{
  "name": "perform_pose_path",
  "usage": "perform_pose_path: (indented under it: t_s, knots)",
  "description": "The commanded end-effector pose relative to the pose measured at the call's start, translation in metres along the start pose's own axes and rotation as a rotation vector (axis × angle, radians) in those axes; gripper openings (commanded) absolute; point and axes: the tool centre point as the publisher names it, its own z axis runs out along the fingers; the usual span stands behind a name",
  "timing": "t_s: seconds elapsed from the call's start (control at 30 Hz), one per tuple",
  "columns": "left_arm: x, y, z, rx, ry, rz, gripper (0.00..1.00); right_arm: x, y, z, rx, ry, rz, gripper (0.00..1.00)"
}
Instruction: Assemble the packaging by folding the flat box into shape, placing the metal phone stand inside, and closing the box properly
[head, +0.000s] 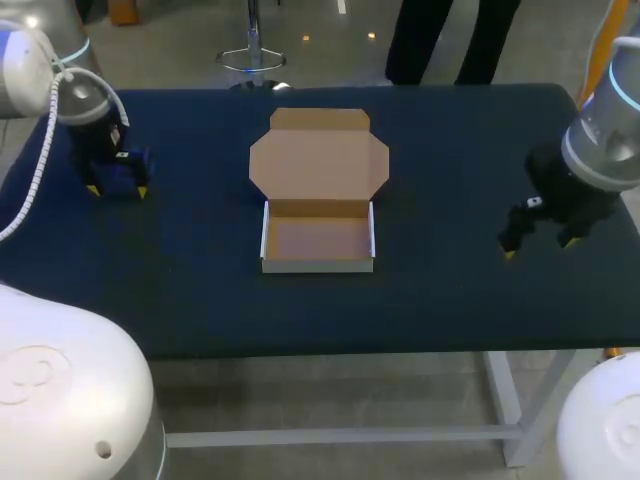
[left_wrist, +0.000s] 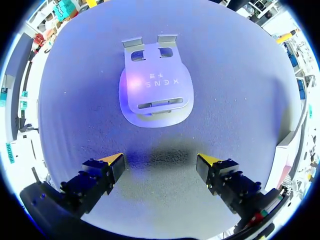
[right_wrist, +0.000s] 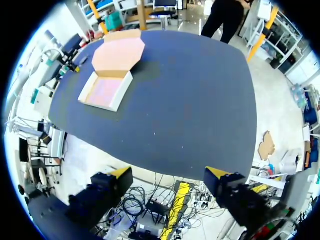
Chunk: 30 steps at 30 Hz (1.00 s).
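**1. Surroundings.** The dark blue table (head: 450, 300) is carrying the box (head: 318, 245) at its middle. The left arm (head: 85, 100) is hanging at about 10 o'clock from the box, well apart from it. The right arm (head: 600, 150) is hanging at about 3 o'clock, also well apart. Bare table surface is showing between each arm and the box.

**2. Task items.**
- **Box:** The tray is standing folded up, with white outer walls and a bare brown floor. The lid (head: 318, 165) is lying flat open at 12 o'clock from the tray, joined at the tray's far wall, with a tuck flap (head: 320, 120) at its far end.
- **Stand:** The phone stand (left_wrist: 156, 92) is lying flat on the table just ahead of the left jaws. It is a silvery rounded plate with a slot, two rectangular cut-outs and two bent tabs at the end farther from the jaws. In the head view the left jaws are mostly hiding it.

**3. Jaws.**
- **Left:** The left jaws are standing wide apart, with the yellow fingertips (left_wrist: 114, 161) clear of the stand and gripping nothing.
- **Right:** The right jaws are likewise spread, with their fingertips (right_wrist: 122, 175) gripping nothing.

**4. Edges and room.** The tuck flap is lying near the 12 o'clock edge. The right jaws are hanging near the 3 o'clock edge. A wide bare strip is running between the tray and the 6 o'clock edge
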Motion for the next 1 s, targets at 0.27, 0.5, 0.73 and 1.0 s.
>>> perform_pose_path:
  t_s: [0.27, 0.5, 0.73, 1.0]
  knots:
    - [-0.001, -0.018, 0.004, -0.012, 0.001, -0.004, 1.0, 0.0, 0.0, -0.002, 0.005, -0.002, 0.0, 1.0]
    - [-0.001, -0.025, 0.004, -0.011, 0.0, -0.004, 1.0, 0.0, 0.0, -0.002, 0.005, -0.002, 0.0, 1.0]
    - [0.001, -0.032, 0.004, -0.009, -0.004, -0.004, 1.0, 0.0, 0.0, -0.002, 0.005, -0.002, 0.0, 1.0]
    - [0.002, -0.041, 0.003, -0.006, -0.011, -0.008, 1.0, 0.0, 0.0, -0.002, 0.005, -0.002, 0.0, 1.0]
